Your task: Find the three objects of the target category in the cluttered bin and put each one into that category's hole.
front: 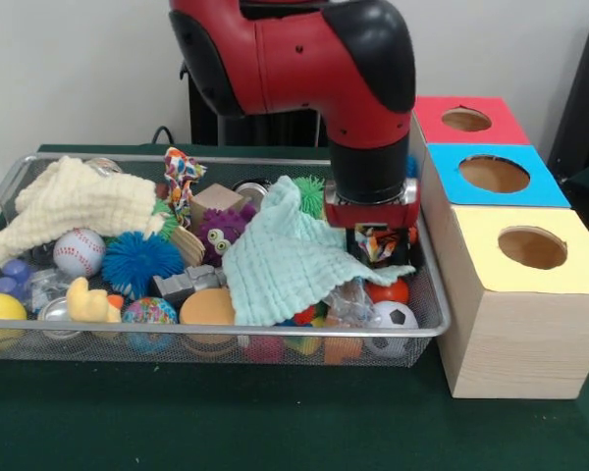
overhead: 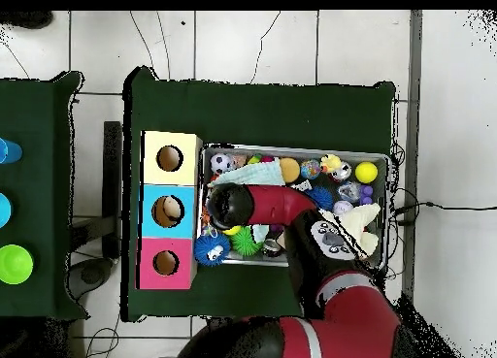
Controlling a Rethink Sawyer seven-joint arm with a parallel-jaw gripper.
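My gripper [front: 377, 235] hangs low over the right end of the wire bin [front: 275, 333], right beside the wooden box. Directly under it sits a small multicoloured knotted cloth toy [front: 378, 245]; the grip itself is hidden by the wrist. A second multicoloured cloth toy [front: 182, 175] stands at the back of the bin. The box has three holes: red-topped [front: 466, 120], blue-topped [front: 494, 174] and yellow-topped [front: 532, 247]. In the overhead view the arm [overhead: 267, 204] covers the gripper, next to the blue-topped hole [overhead: 168, 211].
The bin is crowded: mint cloth [front: 285, 260], cream cloth [front: 74, 201], baseball [front: 79, 252], blue spiky ball [front: 140, 262], purple fuzzy toy [front: 221, 226], yellow duck [front: 90, 302], soccer ball [front: 393, 316], orange ball [front: 208, 307]. Green felt [front: 275, 412] covers the table.
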